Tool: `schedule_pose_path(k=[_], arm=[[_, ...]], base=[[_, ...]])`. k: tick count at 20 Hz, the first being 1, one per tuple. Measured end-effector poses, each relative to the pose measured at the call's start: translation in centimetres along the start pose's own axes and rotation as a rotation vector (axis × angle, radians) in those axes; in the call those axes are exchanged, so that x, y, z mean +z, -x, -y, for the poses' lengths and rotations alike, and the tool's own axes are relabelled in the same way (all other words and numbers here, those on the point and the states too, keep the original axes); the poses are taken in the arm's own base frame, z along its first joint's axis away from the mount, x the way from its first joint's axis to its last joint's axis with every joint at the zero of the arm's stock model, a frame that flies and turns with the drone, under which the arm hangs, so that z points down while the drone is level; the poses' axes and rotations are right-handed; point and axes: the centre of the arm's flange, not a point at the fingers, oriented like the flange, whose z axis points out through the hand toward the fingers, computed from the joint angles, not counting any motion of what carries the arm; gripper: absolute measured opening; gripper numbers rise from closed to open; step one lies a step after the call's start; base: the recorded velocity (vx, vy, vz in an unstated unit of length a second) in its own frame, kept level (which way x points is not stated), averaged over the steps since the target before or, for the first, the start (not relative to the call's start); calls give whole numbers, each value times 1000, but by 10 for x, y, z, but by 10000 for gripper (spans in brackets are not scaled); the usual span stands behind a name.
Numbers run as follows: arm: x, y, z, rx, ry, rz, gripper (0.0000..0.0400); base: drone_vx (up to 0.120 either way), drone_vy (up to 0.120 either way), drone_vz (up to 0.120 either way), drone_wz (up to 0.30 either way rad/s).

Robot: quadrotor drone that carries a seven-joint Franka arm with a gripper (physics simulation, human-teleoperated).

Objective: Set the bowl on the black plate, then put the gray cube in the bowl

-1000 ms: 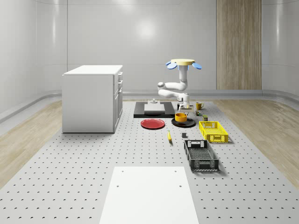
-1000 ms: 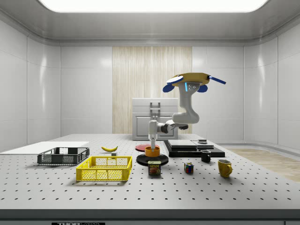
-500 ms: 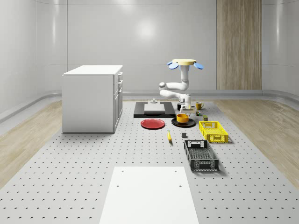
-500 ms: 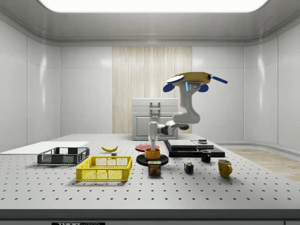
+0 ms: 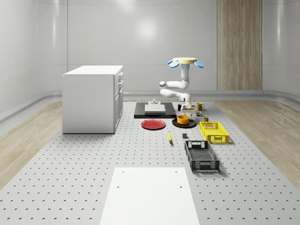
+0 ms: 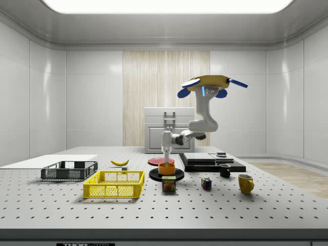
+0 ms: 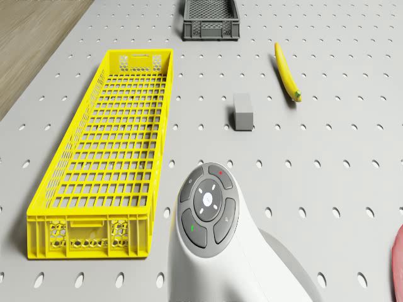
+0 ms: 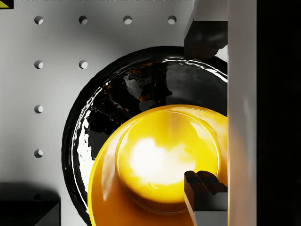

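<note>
Since a second ago my drone [image 5: 183,62] has drifted up, hovering above the far part of the table; whole-scene, bowl [image 5: 183,119] sits on the black plate [image 5: 174,123], step one apparently done. Drone view: cube [image 7: 242,111] waits between basket [image 7: 113,151] and banana [image 7: 286,72], open room around; wrist view: gripper [image 8: 203,110] jaws spread wide, holding nothing

Bright, even overhead light; glare perhaps on bowl [image 8: 160,160].
</note>
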Motion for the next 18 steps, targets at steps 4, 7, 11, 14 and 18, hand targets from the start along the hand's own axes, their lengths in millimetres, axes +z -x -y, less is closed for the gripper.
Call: schedule_pose_path(k=[4, 7, 11, 14, 18], arm=[[-1, 0, 0, 0, 0, 0, 386], [-1, 0, 0, 0, 0, 0, 394], [-1, 0, 0, 0, 0, 0, 398], [-2, 0, 0, 0, 0, 0, 399], [-2, 0, 0, 0, 0, 0, 400]], base=[[120, -120, 0, 0], [120, -67, 0, 0], [120, -40, 0, 0], [120, 0, -40, 0], [120, -20, -90, 0]])
